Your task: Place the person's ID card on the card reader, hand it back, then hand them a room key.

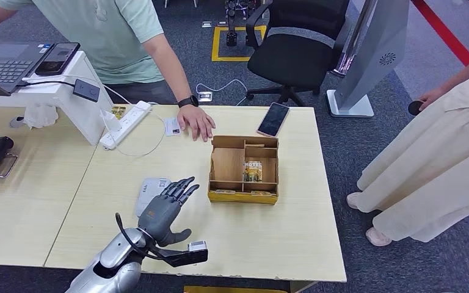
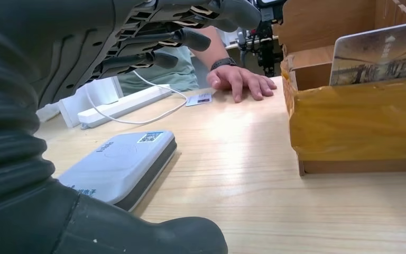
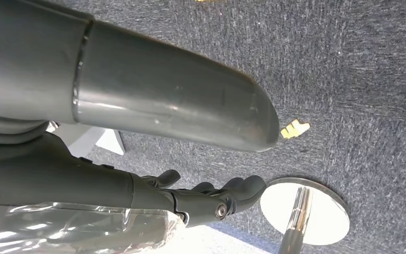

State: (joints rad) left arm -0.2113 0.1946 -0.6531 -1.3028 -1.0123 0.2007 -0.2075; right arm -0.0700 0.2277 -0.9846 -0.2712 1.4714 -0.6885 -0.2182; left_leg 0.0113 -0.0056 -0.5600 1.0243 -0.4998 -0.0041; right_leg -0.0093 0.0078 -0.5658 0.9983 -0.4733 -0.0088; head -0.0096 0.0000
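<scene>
My left hand (image 1: pixel 166 208) hovers open over the near part of the wooden table, fingers spread, holding nothing. Just under its fingertips lies the flat grey card reader (image 1: pixel 149 194), also close in the left wrist view (image 2: pixel 117 165). The ID card (image 1: pixel 172 126) lies flat at the table's far edge, beside a person's hand (image 1: pixel 196 121); it appears small in the left wrist view (image 2: pixel 199 99). A room key card (image 1: pixel 253 170) stands upright in the cardboard box (image 1: pixel 227 166). My right hand (image 3: pixel 190 196) hangs over the carpet, holding nothing, fingers slightly bent.
A white power strip (image 1: pixel 125 124) with cable lies at the back left. A phone (image 1: pixel 273 119) rests at the far edge. A white stand (image 1: pixel 67 97) carries a laptop. A second person in beige (image 1: pixel 433 159) stands to the right. An office chair (image 1: pixel 296 52) sits behind the table.
</scene>
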